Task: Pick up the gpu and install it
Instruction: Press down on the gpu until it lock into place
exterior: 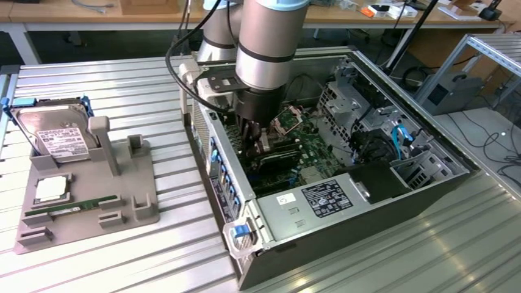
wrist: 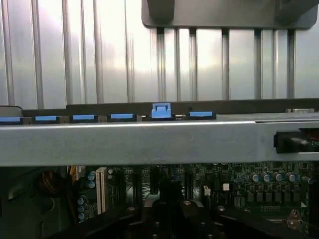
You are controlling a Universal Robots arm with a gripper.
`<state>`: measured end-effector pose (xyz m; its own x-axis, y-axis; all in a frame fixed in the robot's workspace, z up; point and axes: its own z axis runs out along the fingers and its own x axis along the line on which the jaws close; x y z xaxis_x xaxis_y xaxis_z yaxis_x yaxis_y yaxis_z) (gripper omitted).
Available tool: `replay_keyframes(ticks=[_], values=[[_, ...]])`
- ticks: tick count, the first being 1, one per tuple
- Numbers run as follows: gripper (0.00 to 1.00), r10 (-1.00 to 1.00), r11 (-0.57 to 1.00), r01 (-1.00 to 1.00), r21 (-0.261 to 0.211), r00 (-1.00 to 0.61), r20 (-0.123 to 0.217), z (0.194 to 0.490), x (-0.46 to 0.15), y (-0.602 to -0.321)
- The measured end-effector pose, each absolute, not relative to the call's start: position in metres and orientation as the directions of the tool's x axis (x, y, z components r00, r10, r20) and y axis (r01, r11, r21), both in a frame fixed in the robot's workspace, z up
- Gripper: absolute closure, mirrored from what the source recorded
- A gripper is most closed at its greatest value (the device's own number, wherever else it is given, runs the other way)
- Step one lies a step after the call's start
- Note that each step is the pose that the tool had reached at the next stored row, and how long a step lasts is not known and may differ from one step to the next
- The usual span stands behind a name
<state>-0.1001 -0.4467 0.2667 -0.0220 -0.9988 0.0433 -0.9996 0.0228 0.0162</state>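
An open computer case (exterior: 342, 183) is seen lying on its side on the ribbed metal desk (exterior: 97, 262), with its green board (exterior: 313, 162) facing up. The robot arm (exterior: 265, 43) is reached down into the case from 12 o'clock. The hand (exterior: 258, 143) is seen low inside the case, just above the board, near the case wall at 9 o'clock. Its fingers are pressed together. The gpu (exterior: 273, 160) is seen as a dark flat card lying along the board right under the hand; whether it is pinched or only touched cannot be told. In the wrist view, the silver case wall (wrist: 149, 142) is seen running across, with a row of blue clips (wrist: 160, 110) behind it and the board (wrist: 239, 189) below it. At 9 o'clock from the case, a grey tray (exterior: 89, 207) is set on the desk. A hard drive (exterior: 55, 139) is held upright at the tray's far end, and a green memory stick (exterior: 69, 207) is held on its edge at its near end.
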Motion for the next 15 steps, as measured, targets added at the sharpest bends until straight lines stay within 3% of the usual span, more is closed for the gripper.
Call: replay_keyframes(ticks=[11, 15], values=[[0.89, -1.000, 0.001, -1.000, 0.020, -0.001, 0.014, 0.269, -0.092, -0.456], [0.89, -1.000, 0.001, -1.000, 0.013, -0.001, 0.013, 0.285, -0.084, -0.456]])
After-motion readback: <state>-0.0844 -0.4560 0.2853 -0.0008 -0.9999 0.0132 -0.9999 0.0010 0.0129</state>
